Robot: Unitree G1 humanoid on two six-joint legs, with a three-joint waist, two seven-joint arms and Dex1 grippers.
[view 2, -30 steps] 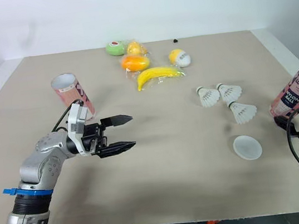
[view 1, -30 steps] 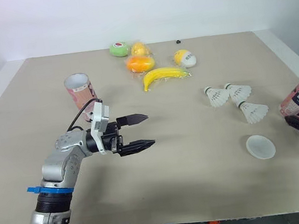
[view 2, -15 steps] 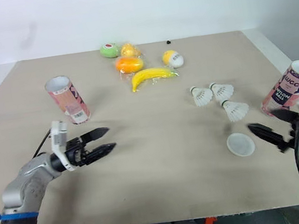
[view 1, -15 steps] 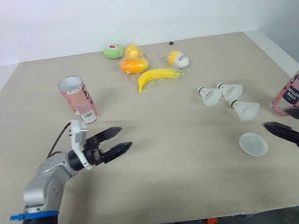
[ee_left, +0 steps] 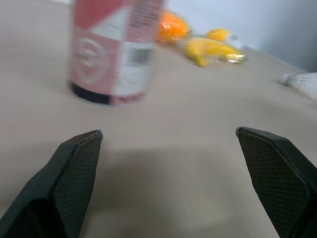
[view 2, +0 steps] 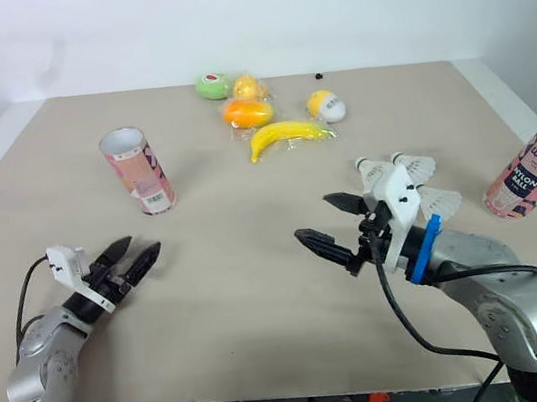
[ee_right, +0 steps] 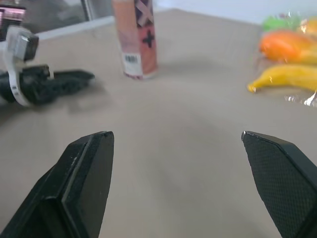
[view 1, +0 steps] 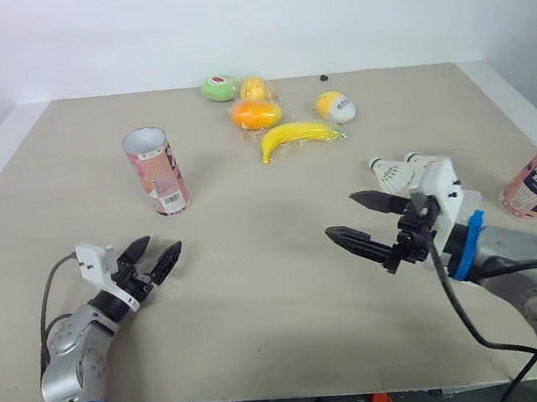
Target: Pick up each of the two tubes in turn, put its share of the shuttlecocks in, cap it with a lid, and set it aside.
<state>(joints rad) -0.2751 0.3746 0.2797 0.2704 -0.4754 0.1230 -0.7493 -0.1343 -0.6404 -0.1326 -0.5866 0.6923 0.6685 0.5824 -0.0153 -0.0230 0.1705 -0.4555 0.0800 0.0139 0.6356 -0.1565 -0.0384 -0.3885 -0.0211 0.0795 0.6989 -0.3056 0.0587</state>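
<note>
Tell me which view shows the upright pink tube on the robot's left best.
The left eye view: the pink tube stands whole there, from open mouth to base. The right eye view shows the same. Both wrist views cut off its top and show the lower body and base.

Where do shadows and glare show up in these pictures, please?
Left wrist view: a soft shadow darkens the table under the left gripper. Right wrist view: a dim shadow hugs that gripper, and the clear wrap beside the banana glints. Left eye view: even light, no hard-edged shadows.
</note>
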